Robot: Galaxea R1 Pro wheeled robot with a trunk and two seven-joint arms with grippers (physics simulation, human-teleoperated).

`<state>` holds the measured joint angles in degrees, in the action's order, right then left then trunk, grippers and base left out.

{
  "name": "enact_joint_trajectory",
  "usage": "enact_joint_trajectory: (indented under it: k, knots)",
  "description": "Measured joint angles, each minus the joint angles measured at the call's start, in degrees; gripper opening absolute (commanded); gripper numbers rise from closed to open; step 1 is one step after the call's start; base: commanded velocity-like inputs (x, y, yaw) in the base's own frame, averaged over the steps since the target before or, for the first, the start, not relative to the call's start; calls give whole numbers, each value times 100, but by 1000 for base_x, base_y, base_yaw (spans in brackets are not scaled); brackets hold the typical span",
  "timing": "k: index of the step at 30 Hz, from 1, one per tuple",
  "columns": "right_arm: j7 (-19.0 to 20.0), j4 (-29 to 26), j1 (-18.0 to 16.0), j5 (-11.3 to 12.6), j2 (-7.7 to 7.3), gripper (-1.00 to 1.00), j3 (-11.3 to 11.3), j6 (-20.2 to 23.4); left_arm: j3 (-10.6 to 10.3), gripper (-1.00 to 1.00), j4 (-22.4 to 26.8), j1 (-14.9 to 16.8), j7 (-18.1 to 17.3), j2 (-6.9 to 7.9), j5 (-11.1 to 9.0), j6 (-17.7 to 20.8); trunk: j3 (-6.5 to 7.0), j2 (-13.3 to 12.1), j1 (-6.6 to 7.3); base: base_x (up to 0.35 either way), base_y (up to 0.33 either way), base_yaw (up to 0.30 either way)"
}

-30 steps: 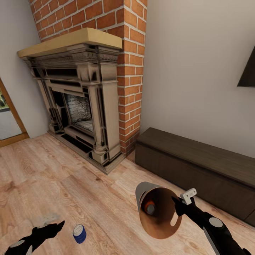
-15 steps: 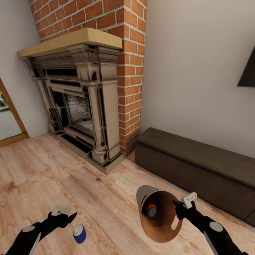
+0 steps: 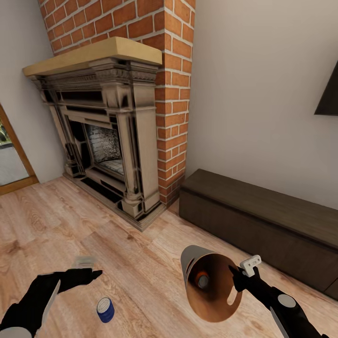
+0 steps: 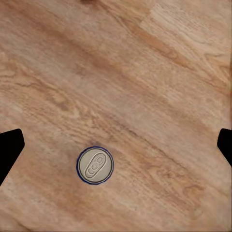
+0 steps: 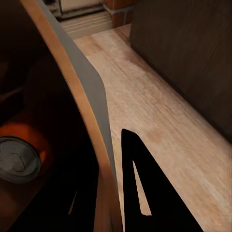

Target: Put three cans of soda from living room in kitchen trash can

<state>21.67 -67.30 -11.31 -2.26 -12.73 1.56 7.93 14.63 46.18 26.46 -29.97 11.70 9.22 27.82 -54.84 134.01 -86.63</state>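
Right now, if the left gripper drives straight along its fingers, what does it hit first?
Probably the blue soda can standing on the plank floor, slightly off the open left gripper center; depth unclear.

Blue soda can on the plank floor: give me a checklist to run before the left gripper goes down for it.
1. Blue soda can upright on the warm plank floor, top facing the left wrist camera: ok.
2. Left gripper open, fingertips wide at both edges of the wrist view: ok.
3. Can centred between the fingers: not ok, it sits off toward one fingertip.
4. Floor around the can free of obstacles: ok.
5. Pale grey round bin with coppery inside held at its rim by the right gripper: ok.
6. Orange can with grey top inside the bin: ok.
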Motion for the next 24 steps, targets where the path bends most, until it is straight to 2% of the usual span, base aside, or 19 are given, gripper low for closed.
enact_joint_trajectory:
  k: [1,2,4,6,7,9,13,24]
  knots:
    - [7,-38,-2,-2,-1,-100,-1,24,-17,100,-484,474,44,24,19,254,0,-1,-1,0,0,0]
    - [7,-56,-5,17,-1,-100,-5,29,-25,100,-646,678,65,32,17,315,1,0,0,0,0,0]
    - [28,-200,-30,-10,-5,-100,-3,150,-50,100,-1305,1242,189,52,12,419,-17,38,-21,0,0,0]
    - [42,-438,-50,30,1,-100,1,382,-51,100,-1455,1352,239,47,19,344,-53,119,-65,0,0,0]
    - [54,-639,-64,-1,3,-100,9,656,-43,100,-1526,1403,324,38,19,283,-72,159,-87,0,0,0]
    - [66,-895,-92,34,5,-100,5,937,-29,100,-1569,1436,553,36,9,234,-107,239,-131,0,0,0]
    - [73,-1034,-206,3,-1,-100,4,1265,-30,100,-1554,1454,937,20,-18,136,-179,400,-219,0,0,0]
    - [3,-1032,-245,-9,12,-100,0,1305,-43,100,-1599,1455,983,26,-58,12,-377,841,-461,0,0,0]
